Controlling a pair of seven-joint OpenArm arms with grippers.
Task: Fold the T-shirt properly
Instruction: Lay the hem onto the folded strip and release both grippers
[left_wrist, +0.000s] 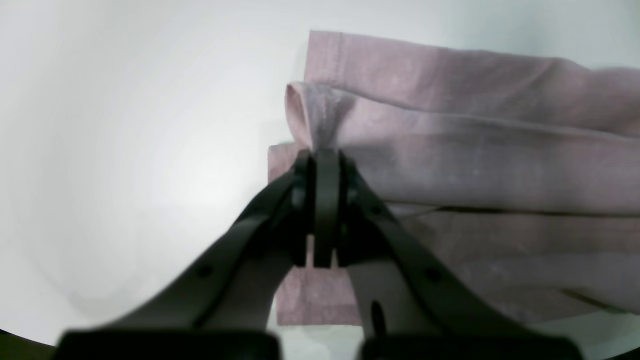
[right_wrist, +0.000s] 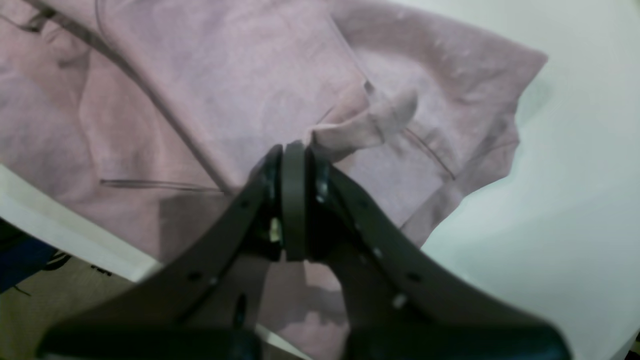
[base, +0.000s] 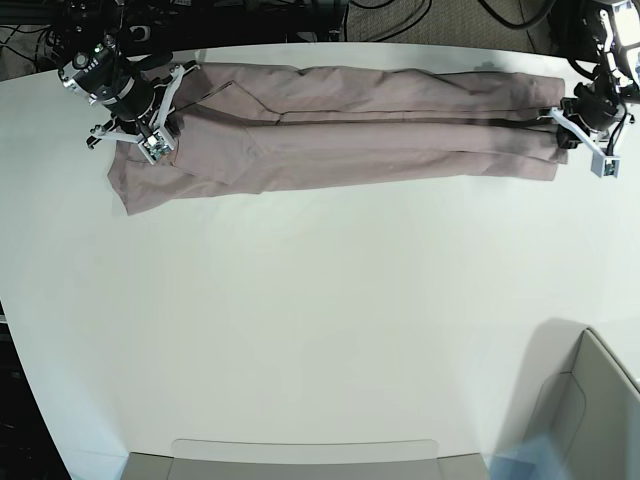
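T-shirt (base: 340, 135): stretched long across the far worktop (base: 320, 320) between my claws.
Left claw (left_wrist: 325, 155): pinched on its hem end.
Right claw (right_wrist: 295, 150): clamped on a fold at the sleeve end.

Dusty pink T-shirt (base: 340, 140), white table (base: 320, 320)

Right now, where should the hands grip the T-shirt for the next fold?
Probably at its two short ends. The T-shirt lies as one long band across the table, so come in from each end; the left hand and right hand already pinch folds there.
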